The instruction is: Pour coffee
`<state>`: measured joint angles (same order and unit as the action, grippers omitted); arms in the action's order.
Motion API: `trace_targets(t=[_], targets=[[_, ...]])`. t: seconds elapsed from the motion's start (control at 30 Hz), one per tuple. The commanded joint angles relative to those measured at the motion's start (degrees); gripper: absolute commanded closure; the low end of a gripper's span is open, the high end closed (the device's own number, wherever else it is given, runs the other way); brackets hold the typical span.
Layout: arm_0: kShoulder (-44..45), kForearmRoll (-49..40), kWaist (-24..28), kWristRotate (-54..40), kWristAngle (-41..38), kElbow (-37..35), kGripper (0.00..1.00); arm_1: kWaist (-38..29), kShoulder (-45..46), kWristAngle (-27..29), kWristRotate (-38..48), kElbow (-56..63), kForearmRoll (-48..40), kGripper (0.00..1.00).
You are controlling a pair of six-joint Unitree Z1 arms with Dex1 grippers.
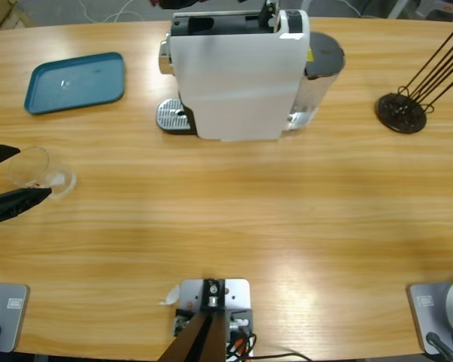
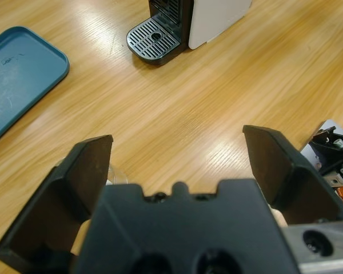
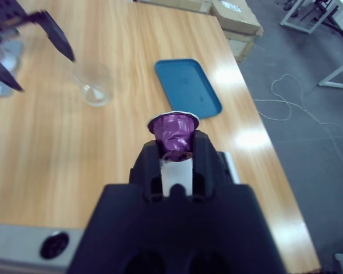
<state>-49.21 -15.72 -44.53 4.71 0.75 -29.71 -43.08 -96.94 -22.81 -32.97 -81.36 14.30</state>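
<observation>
A small clear glass [image 1: 36, 172] stands upright near the table's left edge, and I see no coffee in it. My left gripper [image 1: 34, 173] is open, with one black jaw on each side of the glass. Only a sliver of the glass [image 2: 116, 174] shows beside the jaw in the left wrist view. My right gripper [image 3: 174, 153] is shut on a purple coffee capsule [image 3: 172, 132] with a silver rim, held up high by the white coffee machine [image 1: 238, 75]. From there I look across at the glass [image 3: 94, 84] and the left gripper [image 3: 31, 54].
A blue tray [image 1: 77, 81] lies at the back left. The machine's metal drip grate [image 1: 174, 117] faces left and also shows as the grate [image 2: 154, 40]. A black stand with thin rods [image 1: 402, 111] sits at the right. Cardboard boxes [image 3: 234, 14] stand beyond the table.
</observation>
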Motion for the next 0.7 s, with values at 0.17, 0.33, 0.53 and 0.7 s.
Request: trace_targets(t=[0.17,0.33,0.53,0.7], targets=[[0.25,0.41,0.59,0.82,-0.66,2.34,0.018,4.63,-8.58,-3.19,-2.4,-0.82,-1.52,1.0],[0.25,0.43,0.59,0.82,-0.66,2.37,0.018,5.48,-8.95,-3.0,-2.01,-0.82,-2.52,1.0],[0.71,0.34,0.59,0.82,-0.57,2.46,0.023,7.46,-9.0,-3.15,-2.24,-0.47,-2.43,1.0],[0.73,0.41,0.59,0.82,-0.57,2.51,0.023,7.66,-9.06,-3.14,-2.31,-0.08,-2.27,1.0]])
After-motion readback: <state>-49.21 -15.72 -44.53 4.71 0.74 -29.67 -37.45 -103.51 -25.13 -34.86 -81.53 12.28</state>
